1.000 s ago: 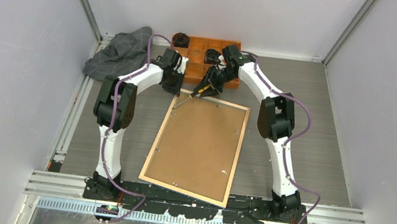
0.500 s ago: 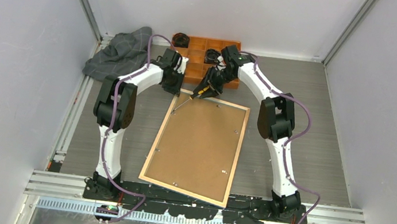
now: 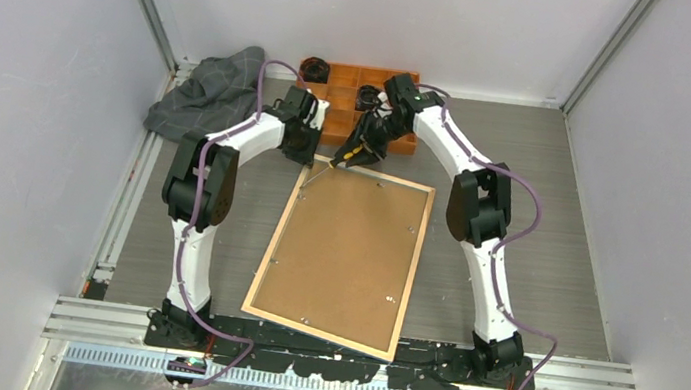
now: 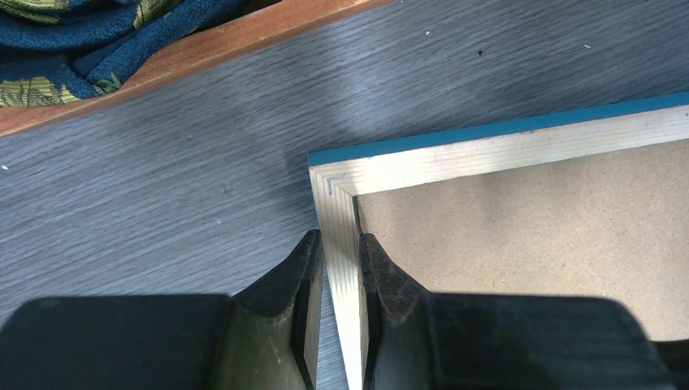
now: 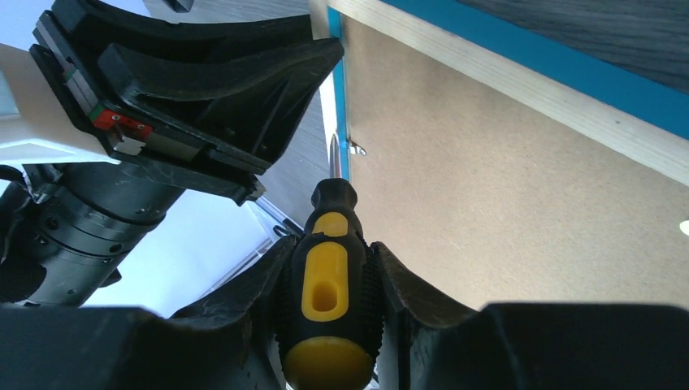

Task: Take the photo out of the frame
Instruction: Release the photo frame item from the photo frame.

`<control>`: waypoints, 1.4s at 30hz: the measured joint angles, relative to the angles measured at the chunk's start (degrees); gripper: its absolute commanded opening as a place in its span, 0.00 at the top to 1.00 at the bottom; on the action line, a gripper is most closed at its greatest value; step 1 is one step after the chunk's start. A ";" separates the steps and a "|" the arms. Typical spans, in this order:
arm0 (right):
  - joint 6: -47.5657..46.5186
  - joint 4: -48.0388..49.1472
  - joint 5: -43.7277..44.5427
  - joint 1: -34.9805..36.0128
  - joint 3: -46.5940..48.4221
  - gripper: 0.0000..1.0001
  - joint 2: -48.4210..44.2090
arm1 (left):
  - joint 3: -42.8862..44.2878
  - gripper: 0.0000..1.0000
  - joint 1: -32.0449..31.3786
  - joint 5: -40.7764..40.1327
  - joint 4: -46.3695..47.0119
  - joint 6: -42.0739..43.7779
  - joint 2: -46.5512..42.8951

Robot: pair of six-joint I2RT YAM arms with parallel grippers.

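Observation:
The frame point(image 3: 271, 246) lies face down, its wood rim up. The brown backing board point(image 3: 344, 250) fills it, and the photo is hidden under the board. My left gripper point(image 3: 304, 157) is shut on the frame's rim point(image 4: 504, 150) just below the far left corner, one finger on each side point(image 4: 340, 252). My right gripper point(image 3: 355, 153) is shut on a black and yellow screwdriver point(image 5: 327, 276). The screwdriver's tip points at a small metal tab point(image 5: 355, 149) by the left rim, close to the left gripper's fingers point(image 5: 211, 89).
An orange compartment tray point(image 3: 407, 82) stands just beyond the frame's far edge, with black round parts point(image 3: 315, 68) in it. A grey cloth point(image 3: 209, 91) lies at the far left. Walls close in both sides.
My right gripper has shifted slightly left with the screwdriver. The left gripper and the frame have not moved.

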 measured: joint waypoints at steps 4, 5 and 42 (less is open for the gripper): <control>-0.02 -0.37 -0.04 0.94 2.14 0.99 1.25 | 0.00 1.00 -0.15 -0.46 0.00 -0.02 0.00; -0.04 -0.55 -0.04 1.22 2.40 0.99 1.55 | 0.00 1.00 -0.20 -0.57 0.00 -0.02 0.00; -0.28 -1.57 -0.48 -0.02 3.17 0.99 2.67 | -0.42 1.00 -0.37 -1.16 0.46 -0.07 -0.24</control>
